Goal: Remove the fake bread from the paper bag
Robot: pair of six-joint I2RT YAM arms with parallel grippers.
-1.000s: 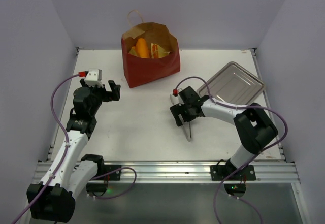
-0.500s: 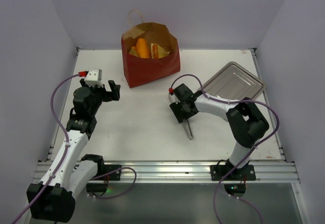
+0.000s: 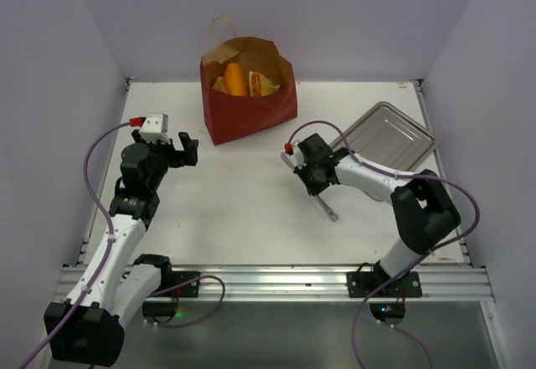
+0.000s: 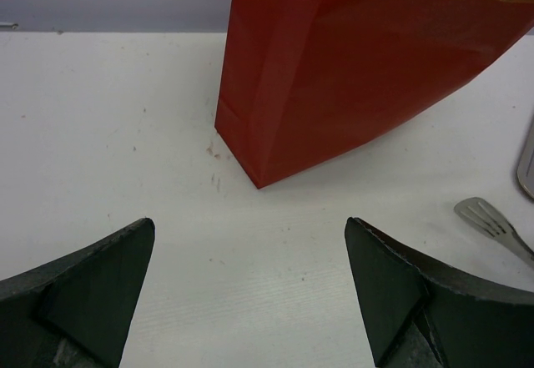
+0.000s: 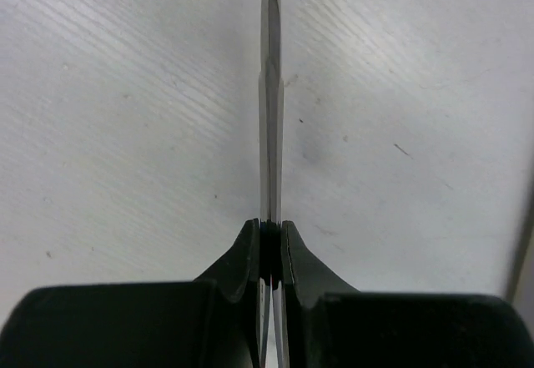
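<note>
Because the fake bread (image 3: 235, 79) sits down inside the upright paper bag (image 3: 247, 114), my right claw (image 5: 269, 228) is clamped tight on the thin metal tongs (image 5: 269, 93), likely as a reaching tool, while my left claw (image 4: 249, 234) gapes wide, empty, facing the bag

The left arm (image 3: 113, 239) and right arm (image 3: 373, 183) have white links, black joints, black wedge-shaped fingers (image 4: 79, 297) and looping purple cables (image 3: 90, 164) (red-capped at the wrists).
</note>
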